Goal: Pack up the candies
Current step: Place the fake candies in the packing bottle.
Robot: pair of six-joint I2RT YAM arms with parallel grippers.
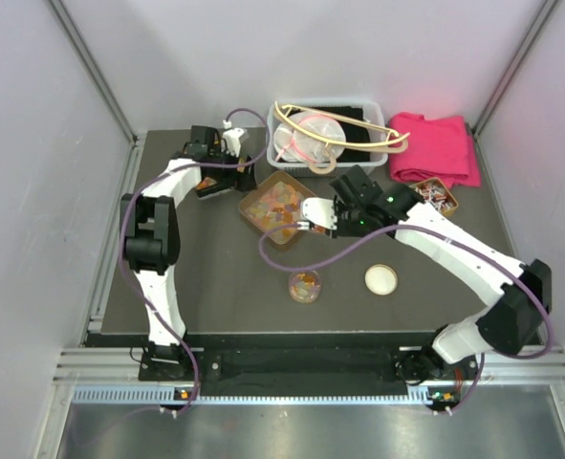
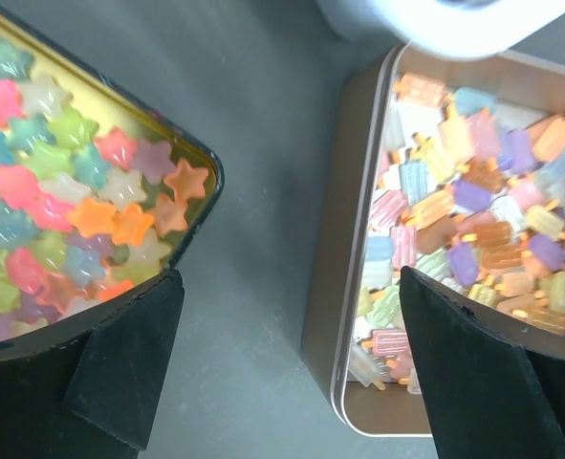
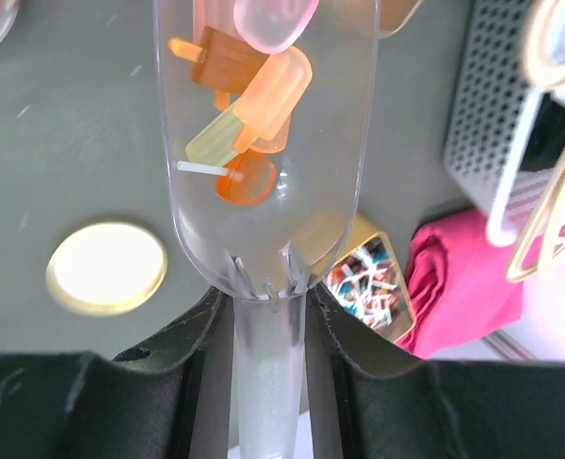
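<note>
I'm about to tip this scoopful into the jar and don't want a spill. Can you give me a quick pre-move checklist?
1. Load: the clear scoop holds several popsicle-shaped gummies. ok
2. Grip: the right end effector is shut on the scoop's handle. ok
3. Target: the jar is uncovered, with its lid lying apart beside it. ok
4. Alignment: the scoop is not over the jar's mouth. It hangs by the gummy tin, and the jar sits nearer the arm bases. not ok
5. Other arm: the left end effector is open, empty and away from the jar. ok
6. Room left in the jar: cannot tell
</note>
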